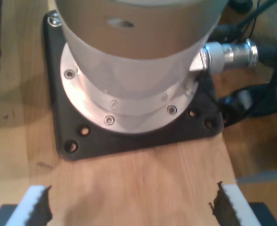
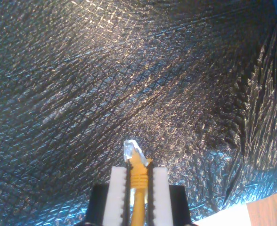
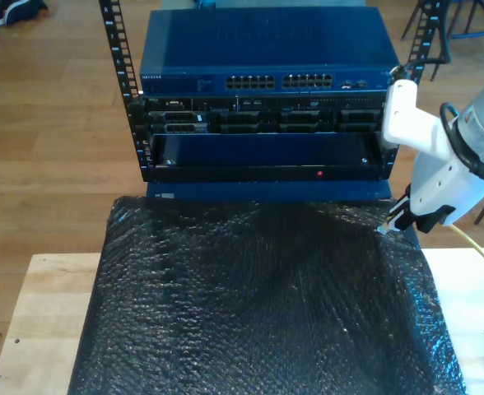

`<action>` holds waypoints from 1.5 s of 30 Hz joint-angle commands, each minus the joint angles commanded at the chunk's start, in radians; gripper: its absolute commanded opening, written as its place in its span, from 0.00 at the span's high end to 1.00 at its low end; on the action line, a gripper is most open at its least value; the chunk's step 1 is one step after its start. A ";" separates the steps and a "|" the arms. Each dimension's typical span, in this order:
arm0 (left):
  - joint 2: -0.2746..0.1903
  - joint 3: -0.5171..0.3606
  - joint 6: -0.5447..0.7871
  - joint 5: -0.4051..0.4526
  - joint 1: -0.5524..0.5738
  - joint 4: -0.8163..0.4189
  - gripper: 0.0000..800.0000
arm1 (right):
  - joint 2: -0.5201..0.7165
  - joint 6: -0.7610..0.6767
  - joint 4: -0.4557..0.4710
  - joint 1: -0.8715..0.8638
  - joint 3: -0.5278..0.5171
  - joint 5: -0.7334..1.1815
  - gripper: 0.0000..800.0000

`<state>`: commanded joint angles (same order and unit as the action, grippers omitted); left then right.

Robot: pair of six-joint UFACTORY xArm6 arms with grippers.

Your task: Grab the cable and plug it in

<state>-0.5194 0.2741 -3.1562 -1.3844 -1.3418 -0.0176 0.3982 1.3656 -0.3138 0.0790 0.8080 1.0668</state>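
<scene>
Where the black bubble-wrap sheet [image 3: 258,296] is spread over the wooden table [image 3: 40,304], the scene is catalogued as follows.

Item: cable [image 2: 138,188], yellow, with a clear plastic clip connector [image 2: 131,149] at its end. It is clamped between the white serrated pads [image 2: 117,195] of my second gripper [image 2: 138,176], the connector projecting just past the fingertips. In the exterior view the same gripper [image 3: 393,222] is seen at the exterior view's right, above the far edge of the bubble wrap, and the cable [image 3: 481,247] is seen trailing off toward the exterior view's right edge.

Item: my first gripper [image 1: 134,205]. Its jaws are spread wide apart, with nothing between them; bare wood is seen beneath. Just beyond them a round metal arm base [image 1: 129,89] is bolted to a black mounting plate [image 1: 129,136], with a silver plug connector [image 1: 230,54] at its side.

Item: blue network switch [image 3: 262,53], mounted in a black rack [image 3: 127,90] behind the table, with two rows of ports [image 3: 279,81] on its front. Further rack units [image 3: 262,123] are mounted below it. The held connector is well apart from the ports.
</scene>
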 joint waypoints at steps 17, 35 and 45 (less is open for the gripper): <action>0.012 -0.109 0.203 0.258 -0.152 0.058 0.00 | 0.003 0.003 -0.002 -0.002 -0.005 -0.044 1.00; 0.063 -0.163 0.203 0.365 -0.157 0.063 0.00 | -0.021 0.120 -0.002 0.009 0.012 -0.351 1.00; 0.063 -0.163 0.203 0.365 -0.157 0.061 0.00 | -0.242 0.124 0.006 0.055 0.112 -0.554 1.00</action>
<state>-0.4565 0.1114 -2.9536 -1.0192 -1.4983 0.0437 0.1557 1.4899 -0.3076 0.1343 0.9200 0.5129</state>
